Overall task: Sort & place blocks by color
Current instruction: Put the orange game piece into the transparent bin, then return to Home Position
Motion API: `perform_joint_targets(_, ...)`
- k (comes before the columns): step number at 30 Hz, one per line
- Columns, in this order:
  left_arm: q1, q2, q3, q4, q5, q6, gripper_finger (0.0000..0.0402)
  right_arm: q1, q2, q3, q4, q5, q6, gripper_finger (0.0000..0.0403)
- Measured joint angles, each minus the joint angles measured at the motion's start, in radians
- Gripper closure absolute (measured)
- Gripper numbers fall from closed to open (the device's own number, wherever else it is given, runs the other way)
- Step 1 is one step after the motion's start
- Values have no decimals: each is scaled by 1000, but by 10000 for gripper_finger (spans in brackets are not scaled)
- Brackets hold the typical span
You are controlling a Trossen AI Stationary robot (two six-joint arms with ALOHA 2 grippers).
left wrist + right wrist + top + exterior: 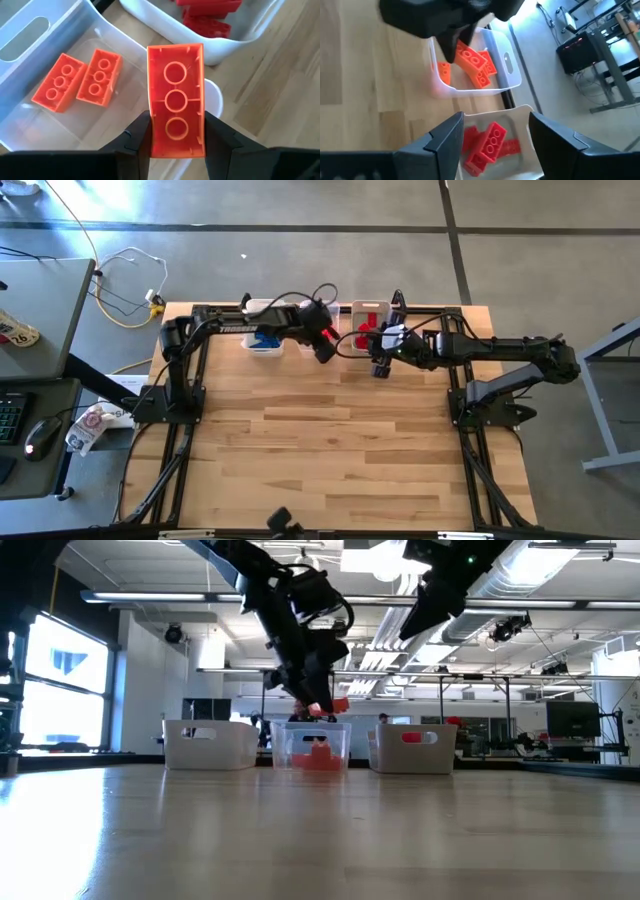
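Observation:
An orange block (175,107) hangs above the near rim of the middle bin (30,30), with my left gripper (175,135) shut on it. In the low view the same block (338,705) shows just over that bin (315,750). Two more orange blocks (75,80) lie flat on the bin's floor. Red blocks (487,142) lie in the right bin (412,748), and blue blocks (265,340) lie in the left bin. My right gripper (496,120) is open above the red bin, holding nothing. My left gripper pinches the orange block by its two long sides (151,125) between its two fingers (137,145), at the block's end nearest the wrist. The fingers slant downward and lie along the block. The block's hollow underside faces the wrist camera, and it hangs clear of the bin.
The three bins stand in a row along the table's far edge (330,306). Both arms crowd that strip, their grippers close together over the middle and right bins. The broad wooden tabletop (320,440) stretches toward the near edge.

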Motion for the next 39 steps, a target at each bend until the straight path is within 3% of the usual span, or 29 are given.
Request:
perform_joint_targets(5, 59, 0, 0, -13, 90, 48, 270, 0, 0, 0, -4, -9, 110, 192)
perform_joint_targets(16, 100, 2, 0, -55, 79, 181, 234, 0, 0, 0, -4, -9, 391, 192)
perform_joint_targets(26, 105, -4, 0, -70, 68, 225, 184, 7, 0, 0, -6, -47, 396, 192)
perform_joint_targets(35, 104, -107, 0, -67, 204, 269, 184, 6, 0, 0, -96, -44, 458, 192)
perform_joint_targets(39, 106, -184, -4, -68, 312, 269, 184, 6, -6, 0, -100, -71, 435, 192)
